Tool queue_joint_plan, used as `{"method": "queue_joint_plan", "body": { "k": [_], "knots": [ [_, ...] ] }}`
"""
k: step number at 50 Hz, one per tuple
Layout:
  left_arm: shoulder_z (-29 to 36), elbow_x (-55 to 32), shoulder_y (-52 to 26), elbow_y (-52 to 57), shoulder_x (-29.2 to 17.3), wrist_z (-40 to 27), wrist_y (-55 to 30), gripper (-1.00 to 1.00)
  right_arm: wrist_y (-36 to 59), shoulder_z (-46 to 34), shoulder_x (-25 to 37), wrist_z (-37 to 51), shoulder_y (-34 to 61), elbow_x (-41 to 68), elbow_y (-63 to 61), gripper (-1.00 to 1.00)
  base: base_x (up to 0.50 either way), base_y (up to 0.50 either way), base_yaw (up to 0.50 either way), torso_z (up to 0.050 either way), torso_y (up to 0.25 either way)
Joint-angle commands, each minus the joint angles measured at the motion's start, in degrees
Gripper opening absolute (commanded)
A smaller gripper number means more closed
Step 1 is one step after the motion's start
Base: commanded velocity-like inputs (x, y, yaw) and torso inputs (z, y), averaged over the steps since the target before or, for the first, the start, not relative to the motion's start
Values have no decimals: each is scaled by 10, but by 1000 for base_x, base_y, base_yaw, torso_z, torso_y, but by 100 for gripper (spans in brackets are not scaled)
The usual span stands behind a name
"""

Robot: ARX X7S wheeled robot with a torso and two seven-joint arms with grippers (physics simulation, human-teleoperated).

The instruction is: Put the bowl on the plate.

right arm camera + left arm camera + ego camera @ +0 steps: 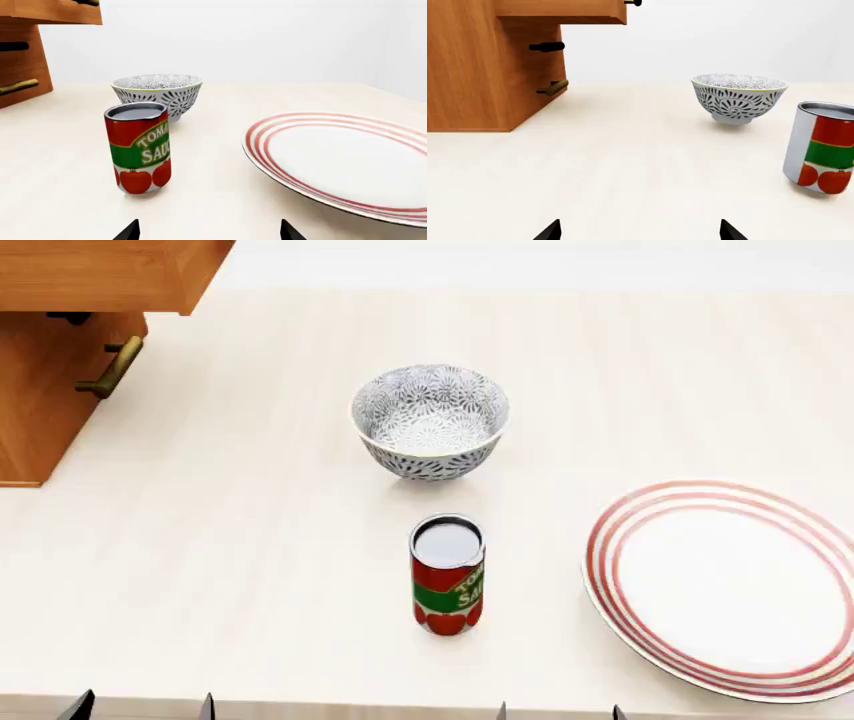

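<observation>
The bowl stands upright on the table, behind the can; the plate lies right of the can. Both grippers, left and right, are spread, empty.

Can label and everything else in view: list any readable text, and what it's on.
"TOMA" over "SAU": on the can, cut off where the label curves away; likely "Tomato Sauce".
Head view shows the same label, too small and skewed to read fully.
Bowl, plate, cabinet: no text.

One bowl, one plate, one can, one cabinet.
</observation>
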Motion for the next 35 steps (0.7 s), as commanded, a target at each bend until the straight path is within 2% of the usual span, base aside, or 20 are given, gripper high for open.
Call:
{"method": "queue_joint_plan", "body": {
  "k": [1,10,22,35],
  "knots": [
    [14,-10,0,-4,-10,-4,6,100,8,-14,10,11,-4,4,-11,100,0,0,0,0,0],
    [34,-34,-3,-11,-26,-8,12,100,39,-31,26,35,-10,12,-37,100,0,0,0,0,0],
    [36,-52,-8,5,-40,-21,14,100,112,-9,45,65,-9,38,-126,100,0,0,0,0,0],
    [38,-63,-23,24,-51,-38,4,100,174,-6,66,87,23,38,-167,100,0,0,0,0,0]
  ]
}}
